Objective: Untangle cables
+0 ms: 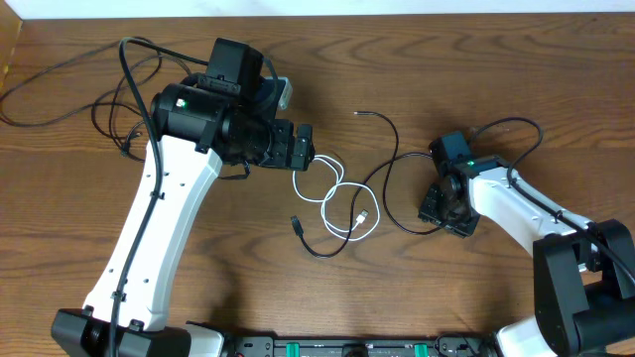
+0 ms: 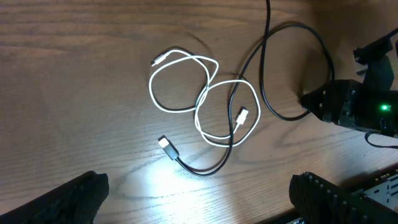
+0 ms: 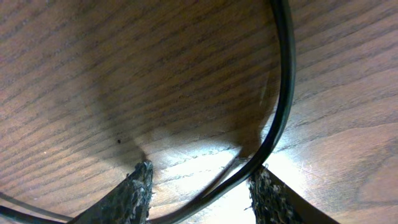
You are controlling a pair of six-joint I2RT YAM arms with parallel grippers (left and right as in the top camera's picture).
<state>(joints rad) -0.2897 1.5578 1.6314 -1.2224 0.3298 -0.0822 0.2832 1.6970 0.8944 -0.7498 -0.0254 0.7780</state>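
A white cable (image 1: pixel 337 198) lies in two loops at the table's middle; it also shows in the left wrist view (image 2: pixel 186 81). A black cable (image 1: pixel 382 149) runs through the loops and ends in a plug (image 1: pixel 296 223), which also shows in the left wrist view (image 2: pixel 165 144). A black cable loop (image 1: pixel 392 213) reaches my right gripper (image 1: pixel 443 208). In the right wrist view the gripper (image 3: pixel 202 199) is open low on the table, with the black cable (image 3: pixel 283 93) passing between its fingers. My left gripper (image 1: pixel 306 149) hovers left of the white loops, open and empty (image 2: pixel 199 205).
Thin black wires (image 1: pixel 109 89) curl at the back left around the left arm (image 1: pixel 169 198). The right arm (image 1: pixel 526 213) reaches in from the right. The table's far edge (image 1: pixel 317 14) runs along the top.
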